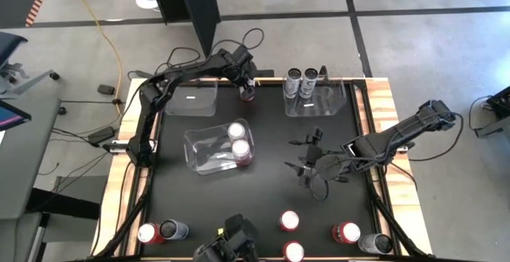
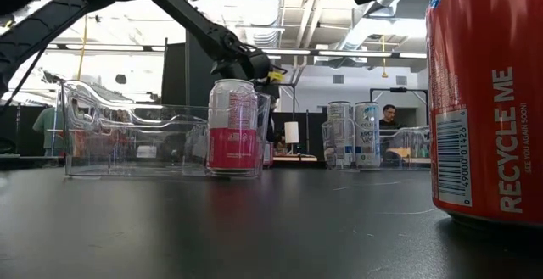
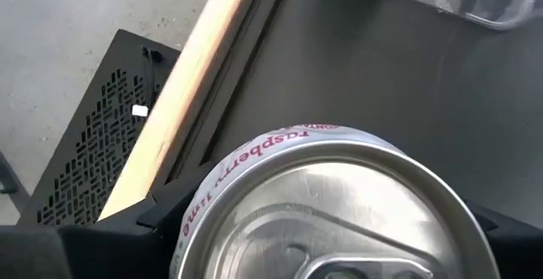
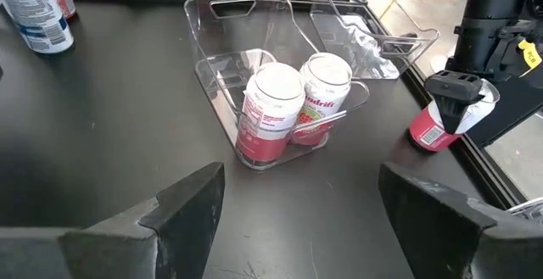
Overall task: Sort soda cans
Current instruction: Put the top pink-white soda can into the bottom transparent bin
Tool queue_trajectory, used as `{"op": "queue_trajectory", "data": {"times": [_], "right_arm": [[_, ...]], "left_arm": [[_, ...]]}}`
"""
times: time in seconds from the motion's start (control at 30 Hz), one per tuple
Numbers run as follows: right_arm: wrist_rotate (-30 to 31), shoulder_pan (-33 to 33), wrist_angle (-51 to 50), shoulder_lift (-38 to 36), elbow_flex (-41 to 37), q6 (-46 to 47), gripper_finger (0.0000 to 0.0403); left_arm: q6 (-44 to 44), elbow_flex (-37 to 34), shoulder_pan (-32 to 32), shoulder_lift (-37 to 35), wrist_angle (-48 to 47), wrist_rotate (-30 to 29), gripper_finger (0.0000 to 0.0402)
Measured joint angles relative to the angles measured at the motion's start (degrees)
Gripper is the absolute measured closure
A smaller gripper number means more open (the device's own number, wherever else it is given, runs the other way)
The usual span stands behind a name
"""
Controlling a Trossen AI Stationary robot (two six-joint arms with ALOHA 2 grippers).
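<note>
The left gripper (image 1: 248, 87) sits at about 12 o'clock on the table, right over a pink-and-white can (image 1: 248, 95) standing near the far edge. Its fingers straddle the can with the jaws fairly wide, but I can't tell if they're actually pressing on it. The wrist view looks straight down on the lid, "raspberry lime" printed round the rim.

The right gripper (image 1: 307, 164) hangs around 3 o'clock, fingers spread wide, holding nothing.

Between them, the centre bin (image 1: 199, 146) holds two pink-and-white cans (image 1: 239, 141). The bin at 1 o'clock (image 1: 331, 103) has grey cans (image 1: 301, 81) standing in it. More cans stand loose along the near edge (image 1: 289, 220), red and silver mixed.
</note>
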Motion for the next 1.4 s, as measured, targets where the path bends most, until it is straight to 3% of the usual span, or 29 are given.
{"op": "queue_trajectory", "data": {"times": [0.2,0.53,0.67,0.83,1.0,1.23,1.4], "right_arm": [[0.0,0.0,0.0,0.0,0.0,0.0,0.0075],[0.0,0.0,0.0,0.0,0.0,0.0,0.0075],[0.0,0.4,-0.5,0.0,0.0,0.4,0.0075],[0.0,0.8,-0.9,0.0,0.0,0.9,0.0075],[0.0,0.8,-0.9,0.0,0.0,0.9,0.0075],[0.0,0.8,-0.9,0.0,0.0,0.9,0.0075],[0.0,0.8,-0.9,0.0,0.0,0.9,0.0075]], "left_arm": [[2.7,-0.4,-0.9,-3.5,-5.0,0.3,0.0110],[5.1,-0.3,-3.3,-17.2,-5.1,-1.9,0.0111],[5.5,-0.1,-5.6,-24.7,-11.7,-3.5,0.0111],[2.6,-0.1,-11.0,-33.6,-20.5,-11.9,0.0111],[-5.1,-0.6,-17.4,-40.2,-28.2,-12.9,0.0111],[-15.7,-13.0,-26.5,-47.0,-27.4,-17.6,0.0111],[-19.9,-24.7,-30.8,-49.7,-18.9,-19.2,0.0111]]}}
